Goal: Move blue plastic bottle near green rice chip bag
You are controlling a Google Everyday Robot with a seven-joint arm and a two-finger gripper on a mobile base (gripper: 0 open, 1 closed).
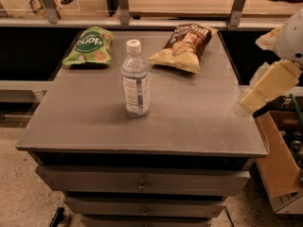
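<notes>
The blue plastic bottle point(136, 78) is clear with a white cap and a white-and-blue label. It stands upright near the middle of the grey table point(199, 126). The green rice chip bag point(89, 46) lies flat at the table's back left corner, well apart from the bottle. My gripper point(242, 108) is at the end of the cream arm point(272, 85), at the table's right edge, far to the right of the bottle and touching nothing.
A brown-and-yellow chip bag point(185, 46) lies at the back right of the table. A railing with metal posts point(123, 4) runs behind the table. An open cardboard box point(279, 164) stands on the floor at the right. Drawers point(142, 183) are below the tabletop.
</notes>
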